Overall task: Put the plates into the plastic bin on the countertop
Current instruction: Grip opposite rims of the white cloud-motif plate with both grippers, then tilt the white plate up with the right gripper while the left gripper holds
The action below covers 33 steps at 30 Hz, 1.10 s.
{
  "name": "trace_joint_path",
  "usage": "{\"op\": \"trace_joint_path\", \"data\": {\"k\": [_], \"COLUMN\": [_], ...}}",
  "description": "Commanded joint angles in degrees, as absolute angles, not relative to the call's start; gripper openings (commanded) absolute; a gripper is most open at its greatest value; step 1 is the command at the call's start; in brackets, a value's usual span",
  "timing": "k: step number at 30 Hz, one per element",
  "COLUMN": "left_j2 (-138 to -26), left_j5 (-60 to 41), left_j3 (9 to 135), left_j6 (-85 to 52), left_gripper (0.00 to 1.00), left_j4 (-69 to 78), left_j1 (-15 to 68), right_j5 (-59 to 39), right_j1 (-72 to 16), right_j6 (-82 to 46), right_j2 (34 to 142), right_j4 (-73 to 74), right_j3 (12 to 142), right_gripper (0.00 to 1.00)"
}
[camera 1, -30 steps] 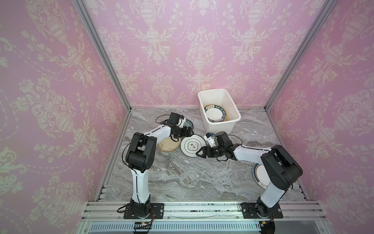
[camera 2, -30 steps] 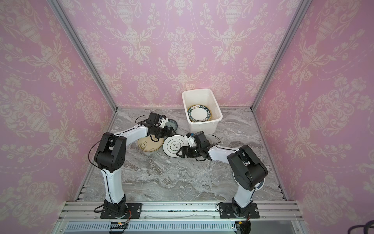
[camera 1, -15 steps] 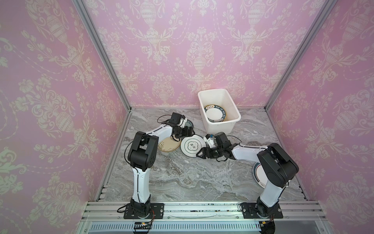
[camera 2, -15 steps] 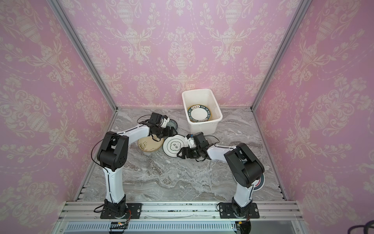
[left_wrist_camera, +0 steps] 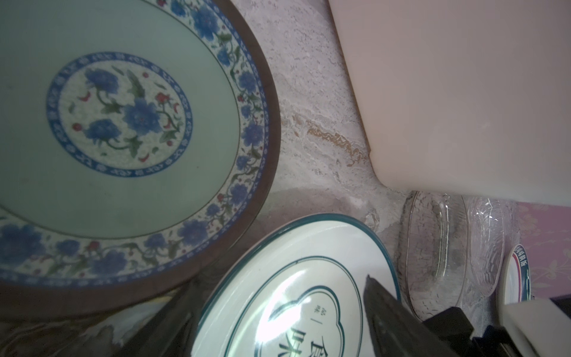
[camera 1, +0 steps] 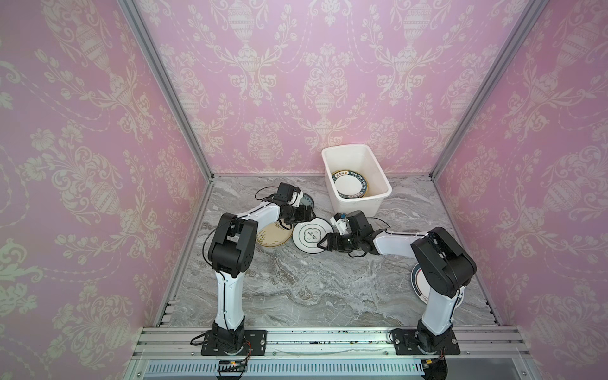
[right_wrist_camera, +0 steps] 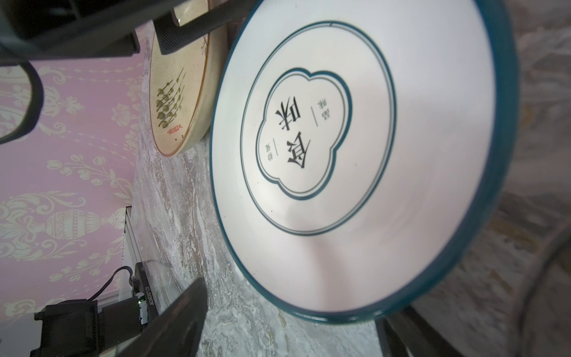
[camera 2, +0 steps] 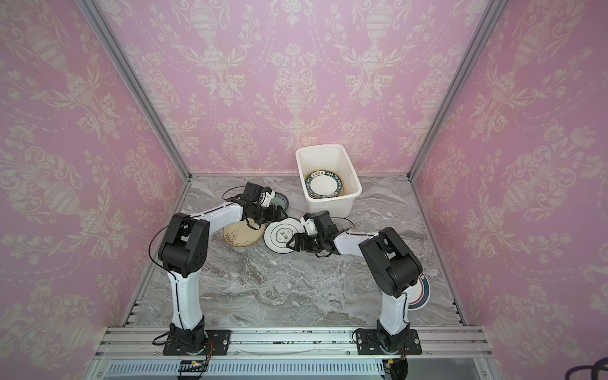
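Note:
A white dark-rimmed plate (camera 1: 311, 235) (camera 2: 281, 235) lies flat on the grey countertop (camera 1: 312, 289) between both arms. My left gripper (camera 1: 309, 215) (left_wrist_camera: 278, 309) is open, and its fingers stand either side of that plate's far edge (left_wrist_camera: 293, 293). My right gripper (camera 1: 324, 243) (right_wrist_camera: 293, 327) is open at the plate's near edge (right_wrist_camera: 355, 154), with the rim just ahead of the jaws. The white plastic bin (camera 1: 358, 204) stands behind and holds a lettered-rim plate (camera 1: 350, 184). A cream plate (camera 1: 274, 235) (right_wrist_camera: 179, 92) and a blue-patterned plate (left_wrist_camera: 123, 123) lie close by.
Two clear glass plates (left_wrist_camera: 432, 247) lie beside the bin's wall (left_wrist_camera: 463, 92). Another rimmed plate (camera 1: 419, 279) (camera 2: 422, 292) lies partly under the right arm's elbow near the right wall. Pink walls with metal posts close in three sides.
Both grippers have closed in on the white dark-rimmed plate from opposite sides. Their jaws look slightly narrower. That plate has moved slightly back and to the left.

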State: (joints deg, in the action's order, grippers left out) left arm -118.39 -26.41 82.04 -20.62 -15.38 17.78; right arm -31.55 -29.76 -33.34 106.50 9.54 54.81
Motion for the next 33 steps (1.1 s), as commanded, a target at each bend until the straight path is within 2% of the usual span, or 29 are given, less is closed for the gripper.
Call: {"op": "trace_joint_path", "data": {"k": [1,9,22,28,33], "left_j2": [-120.85,-120.1,-119.31,-119.26,-119.26], "left_j5": [-26.81,-27.25,-27.77,-27.91,-28.26], "left_j3": [81.39,80.13,78.76,78.57,78.57], "left_j6": [-21.45,-21.79,-22.15,-22.25,-22.41], "left_gripper": [0.82,0.77,0.75,0.75,0.75], "left_j4": [-20.23,-20.06,-19.62,-19.44,-19.08], "left_j1": [18.07,18.02,18.19,18.34,18.36], "right_j5": [-31.39,-31.04,-29.01,-28.09,-27.77], "right_j1": [-29.8,-29.91,-29.93,-29.89,-29.88], "right_j6": [-36.34,-39.1,-41.15,-41.31,-41.61], "right_j2": [106.76,102.61,100.71,103.14,104.66], "right_j4": [15.53,19.29,19.24,14.88,13.29], "right_j3": [55.21,53.09,52.42,55.13,56.58], "right_gripper": [0.79,0.72,0.6,0.5,0.37]}}
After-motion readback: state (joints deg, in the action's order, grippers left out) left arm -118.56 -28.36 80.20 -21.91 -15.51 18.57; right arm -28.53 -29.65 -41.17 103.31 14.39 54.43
